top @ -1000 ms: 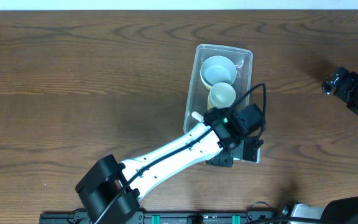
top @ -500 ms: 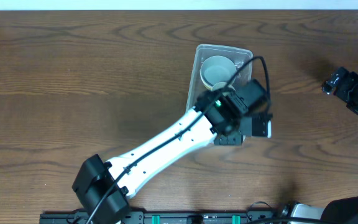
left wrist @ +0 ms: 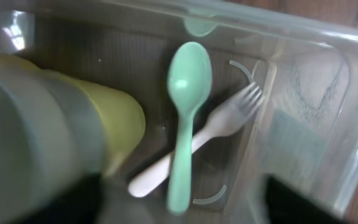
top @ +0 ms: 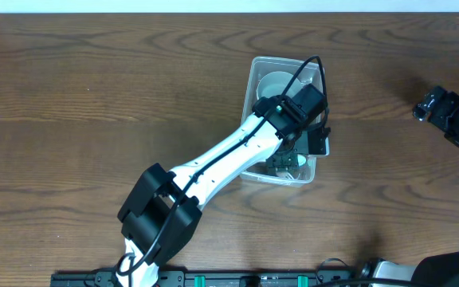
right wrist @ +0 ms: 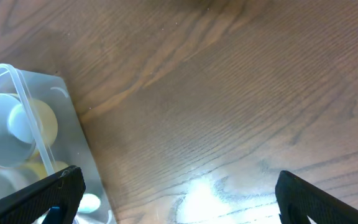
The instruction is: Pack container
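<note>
crossing the white fork [left wrist: 232, 115], green spoon [left wrist: 188, 74] lies in container [left wrist: 309, 130].

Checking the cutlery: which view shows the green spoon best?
Left wrist: the green spoon lies whole across the white fork inside the container. Overhead, the left arm mostly covers it; right wrist: cannot tell.

The dark brown wooden table [top: 94, 96] has a bold, wavy grain. Sitting flat on it, at about two o'clock from the middle, is the clear plastic container [top: 273, 60], its long sides running roughly twelve to six.
</note>
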Controlling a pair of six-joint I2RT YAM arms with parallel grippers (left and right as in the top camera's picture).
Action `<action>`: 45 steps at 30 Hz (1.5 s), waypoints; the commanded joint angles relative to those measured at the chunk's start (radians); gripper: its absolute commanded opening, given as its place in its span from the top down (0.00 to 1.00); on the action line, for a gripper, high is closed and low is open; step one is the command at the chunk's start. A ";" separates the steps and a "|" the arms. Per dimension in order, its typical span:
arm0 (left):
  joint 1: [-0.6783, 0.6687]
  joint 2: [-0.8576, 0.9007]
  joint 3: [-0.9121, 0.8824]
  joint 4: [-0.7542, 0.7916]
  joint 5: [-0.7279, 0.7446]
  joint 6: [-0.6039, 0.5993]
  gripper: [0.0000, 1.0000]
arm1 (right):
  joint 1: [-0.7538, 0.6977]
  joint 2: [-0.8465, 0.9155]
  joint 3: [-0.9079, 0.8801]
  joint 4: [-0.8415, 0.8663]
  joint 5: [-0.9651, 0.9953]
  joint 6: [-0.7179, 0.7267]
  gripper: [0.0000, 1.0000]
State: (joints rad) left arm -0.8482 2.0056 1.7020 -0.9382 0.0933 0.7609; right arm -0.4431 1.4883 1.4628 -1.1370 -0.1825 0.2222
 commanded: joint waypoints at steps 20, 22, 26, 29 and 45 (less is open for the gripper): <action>0.304 -0.278 -0.093 -0.197 -0.087 -0.540 0.00 | -0.005 0.005 0.001 0.000 0.003 -0.014 0.01; 0.383 -0.237 -0.111 -0.174 -0.084 -0.687 0.22 | -0.005 0.005 0.001 0.000 0.003 -0.014 0.01; 0.499 -0.170 -0.116 -0.105 0.033 -0.839 0.65 | -0.005 0.005 0.001 0.000 0.003 -0.014 0.01; 0.530 -0.131 -0.116 -0.065 0.101 -0.868 0.76 | -0.005 0.005 0.001 0.000 0.003 -0.014 0.01; 0.332 -0.045 -0.126 0.013 0.109 -1.030 0.85 | -0.005 0.005 0.001 0.000 0.003 -0.014 0.01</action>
State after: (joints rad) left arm -0.5041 1.9526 1.5791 -0.9283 0.1951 -0.2176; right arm -0.4431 1.4883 1.4628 -1.1374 -0.1825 0.2222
